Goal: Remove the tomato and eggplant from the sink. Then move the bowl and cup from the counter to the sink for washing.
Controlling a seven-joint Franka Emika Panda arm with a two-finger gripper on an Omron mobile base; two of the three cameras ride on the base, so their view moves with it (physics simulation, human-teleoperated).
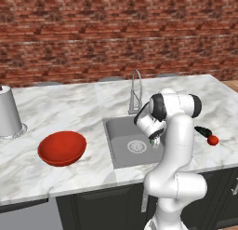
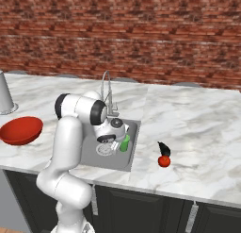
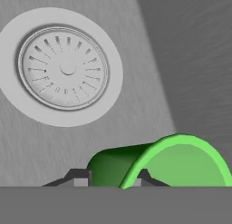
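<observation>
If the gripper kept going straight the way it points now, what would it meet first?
Probably the green cup, which sits right between the fingertips of the gripper. Past it lies the grey floor of the sink, beside the drain.
</observation>
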